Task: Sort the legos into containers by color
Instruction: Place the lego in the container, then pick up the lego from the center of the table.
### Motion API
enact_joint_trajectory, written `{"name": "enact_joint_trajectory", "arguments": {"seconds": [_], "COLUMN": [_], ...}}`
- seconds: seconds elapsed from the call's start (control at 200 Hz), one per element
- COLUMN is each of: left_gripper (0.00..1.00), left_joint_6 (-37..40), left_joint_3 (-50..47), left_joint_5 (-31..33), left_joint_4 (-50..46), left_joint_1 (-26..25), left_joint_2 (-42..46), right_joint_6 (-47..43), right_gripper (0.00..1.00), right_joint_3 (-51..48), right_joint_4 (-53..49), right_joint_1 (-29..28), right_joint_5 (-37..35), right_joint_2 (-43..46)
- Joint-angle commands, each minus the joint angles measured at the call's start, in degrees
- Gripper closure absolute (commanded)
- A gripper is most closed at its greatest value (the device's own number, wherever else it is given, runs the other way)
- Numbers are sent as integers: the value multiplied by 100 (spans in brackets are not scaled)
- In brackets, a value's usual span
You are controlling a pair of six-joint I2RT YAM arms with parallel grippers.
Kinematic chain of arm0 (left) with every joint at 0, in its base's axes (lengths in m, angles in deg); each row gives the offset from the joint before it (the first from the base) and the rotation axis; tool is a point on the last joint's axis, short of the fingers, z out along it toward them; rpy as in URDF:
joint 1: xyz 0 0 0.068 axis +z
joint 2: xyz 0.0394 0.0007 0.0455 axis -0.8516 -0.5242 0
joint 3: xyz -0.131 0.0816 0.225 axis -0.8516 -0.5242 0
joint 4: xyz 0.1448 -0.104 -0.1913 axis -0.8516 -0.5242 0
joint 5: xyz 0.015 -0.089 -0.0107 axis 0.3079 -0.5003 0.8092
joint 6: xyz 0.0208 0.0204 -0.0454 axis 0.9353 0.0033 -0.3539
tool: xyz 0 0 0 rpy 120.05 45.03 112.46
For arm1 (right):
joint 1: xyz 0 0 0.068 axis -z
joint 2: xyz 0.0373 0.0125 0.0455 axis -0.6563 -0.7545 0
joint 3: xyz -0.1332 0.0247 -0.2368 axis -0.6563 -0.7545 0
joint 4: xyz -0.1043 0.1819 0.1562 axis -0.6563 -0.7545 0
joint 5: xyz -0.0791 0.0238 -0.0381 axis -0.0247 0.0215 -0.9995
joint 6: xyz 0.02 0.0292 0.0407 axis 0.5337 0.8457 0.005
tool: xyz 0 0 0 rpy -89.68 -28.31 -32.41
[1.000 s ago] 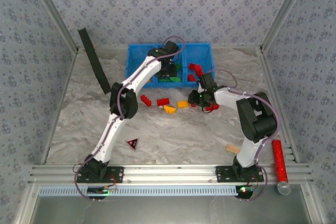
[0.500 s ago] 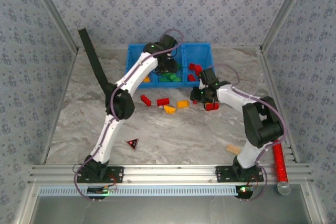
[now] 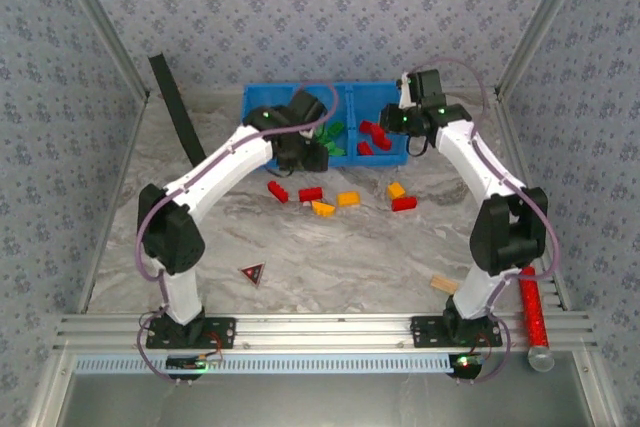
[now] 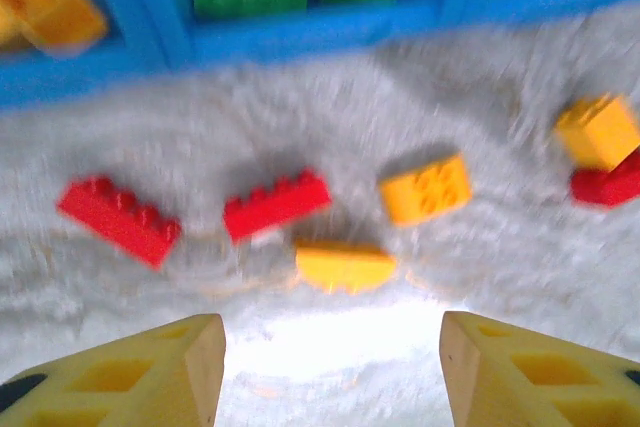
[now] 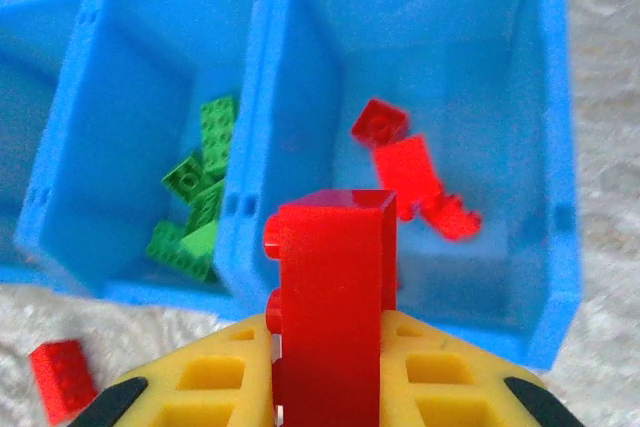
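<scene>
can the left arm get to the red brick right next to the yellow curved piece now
Probably yes. The left gripper is open above the table, with that red brick lying bare just ahead of its fingers. The yellow curved piece sits close in front of it and could get nudged.

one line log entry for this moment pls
left hand: open, over loose legos | right hand: shut on red lego, above blue bin, compartment holding reds | status: red lego not yet released
</scene>
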Motion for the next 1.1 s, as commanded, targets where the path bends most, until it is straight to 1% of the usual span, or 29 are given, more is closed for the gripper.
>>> {"name": "enact_joint_trajectory", "arguments": {"seconds": [0.0,0.13,0.27,0.36,0.445,0.565,0.67,0.765,0.865,1.094], "left_gripper": [41,41,40,40,39,38,36,36,36,36], "left_joint_6": [-865,-1559,-2393,-2778,-3047,-3360,-3562,-3732,-3882,-4175], "left_joint_3": [-896,-1592,-2232,-2307,-2252,-2203,-2161,-2087,-1995,-1881], "left_joint_5": [-55,46,-31,-12,-15,50,116,49,4,-151], "left_joint_4": [430,710,1311,1477,1569,1673,1709,1730,1731,1727], "left_joint_1": [-182,-454,-535,-529,-534,-548,-543,-546,-541,-522], "left_joint_2": [468,707,857,791,664,497,345,172,-4,-372], "right_joint_6": [-416,-542,-652,-695,-733,-787,-814,-845,-879,-908], "right_gripper": [83,83,83,81,77,69,64,60,54,51], "right_joint_3": [532,1108,1604,1737,1740,1626,1510,1442,1372,926], "right_joint_4": [-350,-412,-513,-535,-534,-491,-438,-423,-403,-293], "right_joint_1": [176,290,324,332,337,340,361,372,376,378], "right_joint_5": [-53,92,202,206,214,240,283,311,338,389], "right_joint_2": [-560,-1164,-1712,-1943,-2063,-2104,-2095,-2063,-1950,-1348]}}
